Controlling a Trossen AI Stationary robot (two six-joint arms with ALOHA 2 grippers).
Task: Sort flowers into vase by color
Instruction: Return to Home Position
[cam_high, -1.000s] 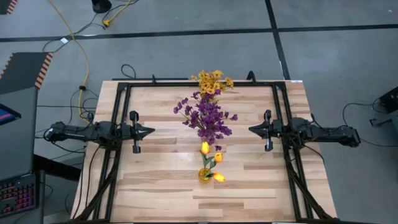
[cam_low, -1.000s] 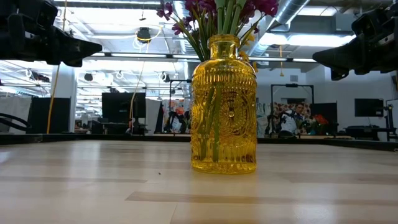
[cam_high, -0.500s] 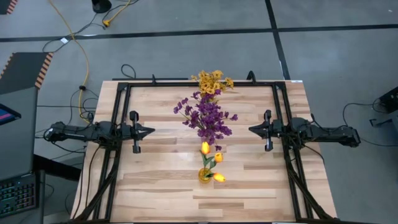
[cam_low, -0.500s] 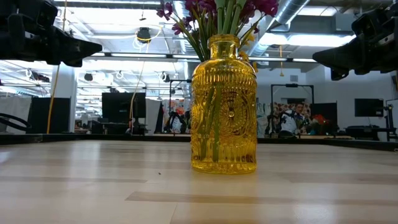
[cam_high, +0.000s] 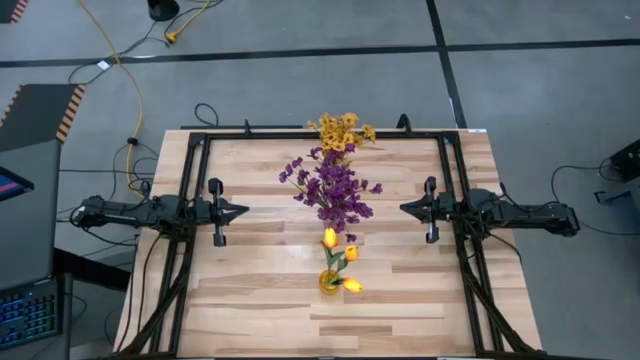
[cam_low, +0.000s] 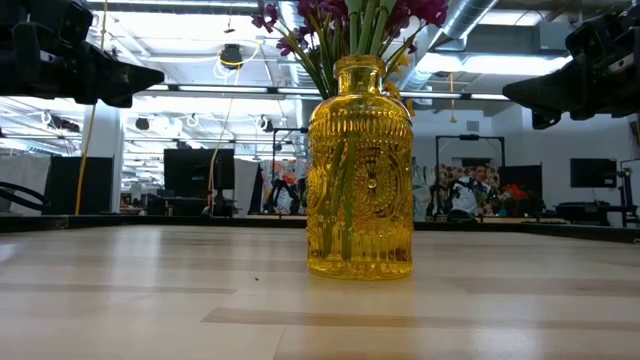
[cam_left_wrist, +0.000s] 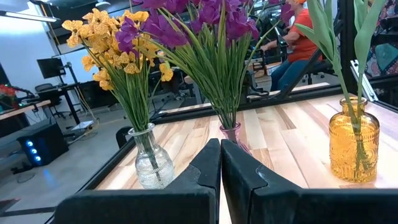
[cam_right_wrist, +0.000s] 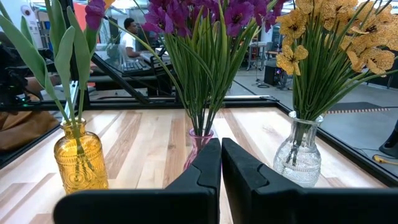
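Along the counter (cam_high: 250, 300) midline, yellow clusters (cam_high: 341, 132), purple blossoms (cam_high: 335, 188) and tulips (cam_high: 338, 255) are found sorted into separate vases (cam_low: 360, 170). Left tool (cam_high: 243, 211) and right tool (cam_high: 403, 208) are closed, empty, at the sides; sorting judged complete.

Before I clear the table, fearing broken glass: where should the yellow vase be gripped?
Take the yellow vase by its narrow neck, level from a side. Its ribbed body looks too wide to pinch, and tulip stems fill the mouth.
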